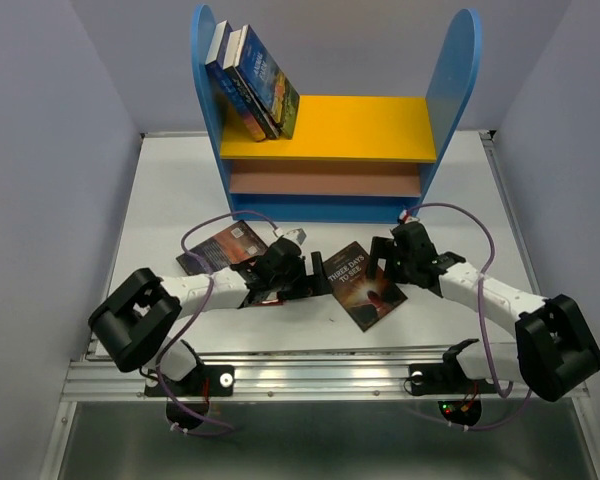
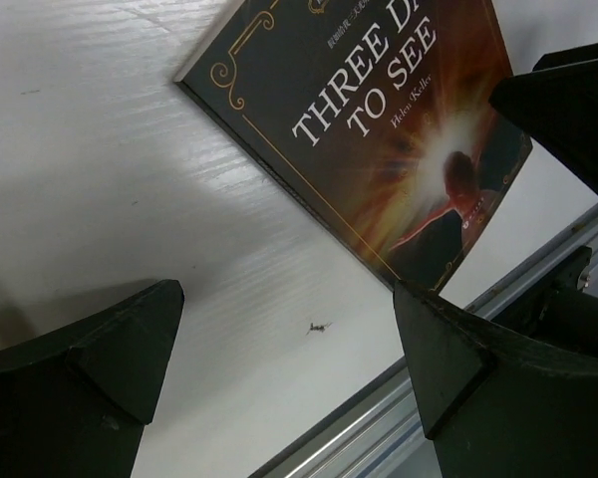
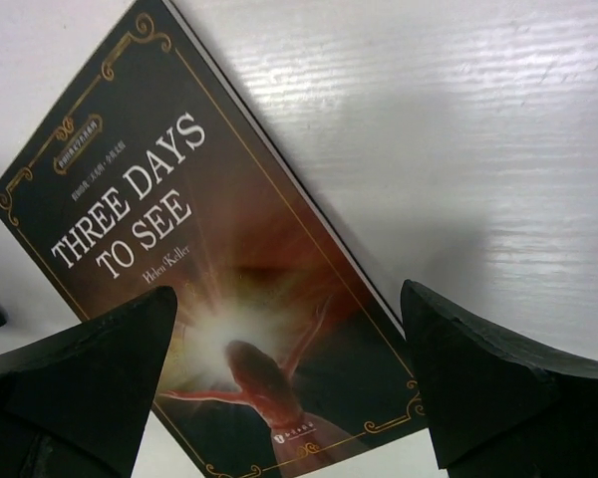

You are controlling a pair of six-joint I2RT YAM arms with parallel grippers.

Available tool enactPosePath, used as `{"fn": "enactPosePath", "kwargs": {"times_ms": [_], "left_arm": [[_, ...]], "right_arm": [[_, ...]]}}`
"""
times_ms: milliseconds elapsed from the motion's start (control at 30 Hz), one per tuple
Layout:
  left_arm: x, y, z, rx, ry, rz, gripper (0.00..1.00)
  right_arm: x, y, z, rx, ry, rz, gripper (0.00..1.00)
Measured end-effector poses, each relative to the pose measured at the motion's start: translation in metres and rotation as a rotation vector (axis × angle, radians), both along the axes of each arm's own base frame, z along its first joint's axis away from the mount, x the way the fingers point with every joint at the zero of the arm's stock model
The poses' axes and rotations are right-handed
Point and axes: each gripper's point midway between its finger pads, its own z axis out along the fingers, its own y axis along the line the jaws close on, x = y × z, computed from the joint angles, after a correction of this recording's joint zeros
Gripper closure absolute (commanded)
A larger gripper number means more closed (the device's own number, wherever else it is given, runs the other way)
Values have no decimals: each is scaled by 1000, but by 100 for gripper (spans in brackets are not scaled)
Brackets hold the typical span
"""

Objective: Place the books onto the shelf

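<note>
Dark book (image 1: 365,288), seemingly untouched, between left pincer (image 1: 320,272) and right pincer (image 1: 382,262).

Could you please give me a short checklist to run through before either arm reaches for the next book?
1. Left gripper open, empty: ok.
2. Right gripper open, empty: ok.
3. Three Days to See book flat on the table, uncovered, between both grippers: ok.
4. Free room on the yellow board of the shelf beside the three leaning books: ok.
5. Second book reachable: not ok, left arm partly covers it.
</note>
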Motion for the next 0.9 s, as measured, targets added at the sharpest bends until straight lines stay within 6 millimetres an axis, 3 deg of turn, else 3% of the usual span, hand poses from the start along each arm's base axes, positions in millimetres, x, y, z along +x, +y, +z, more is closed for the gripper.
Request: {"fn": "enactPosePath", "kwargs": {"times_ms": [167, 433, 700, 900], "left_arm": [[3, -21, -6, -36, 23, -19, 10], [16, -47, -9, -87, 45, -8, 21], [26, -39, -15, -54, 38, 64, 40], [40, -31, -20, -20, 18, 120, 48]], "right_arm": [[-15, 2, -19, 33, 59, 18, 0], [-18, 16, -14, 160, 38, 44, 0], [-48, 33, -6, 328, 66, 110, 17], [-57, 42, 5, 403, 89, 125, 30]]}}
